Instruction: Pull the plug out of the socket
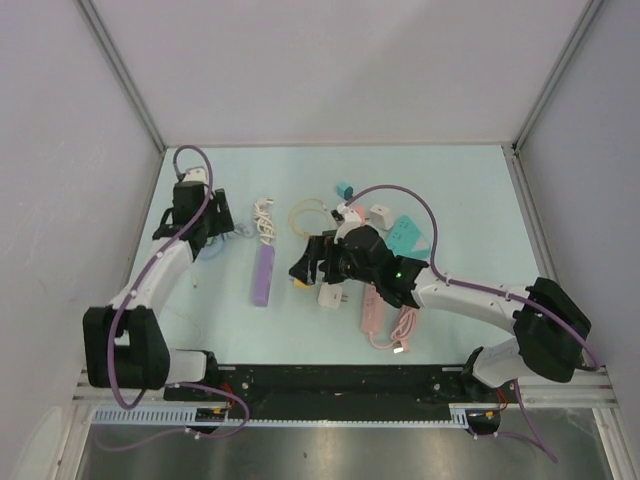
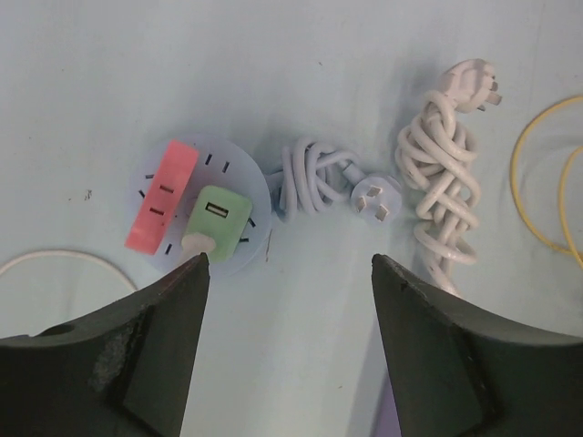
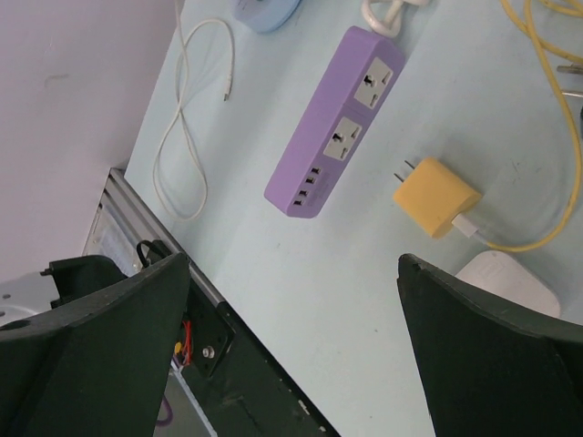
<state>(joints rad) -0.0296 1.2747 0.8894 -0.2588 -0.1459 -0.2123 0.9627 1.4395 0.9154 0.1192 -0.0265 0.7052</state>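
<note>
A round pale-blue socket (image 2: 233, 160) lies on the table with a pink plug (image 2: 162, 196) and a green USB plug (image 2: 219, 218) seated in it. My left gripper (image 2: 287, 259) hovers open just short of it, nothing between its fingers; its left fingertip (image 2: 182, 291) hangs over the green plug's edge. A purple power strip (image 3: 337, 137) has empty outlets. Beside it a yellow plug (image 3: 435, 196) lies loose with its prongs bare and a yellow cable (image 3: 547, 109) attached. My right gripper (image 3: 293, 259) is open and empty above the table near the yellow plug.
A bundled white cord (image 2: 442, 173) and a coiled pale-blue cord (image 2: 314, 173) lie right of the round socket. A white block (image 3: 510, 282) sits by the yellow plug. A pink strip (image 1: 372, 310), a teal power strip and a white cube (image 1: 380, 213) lie at the right.
</note>
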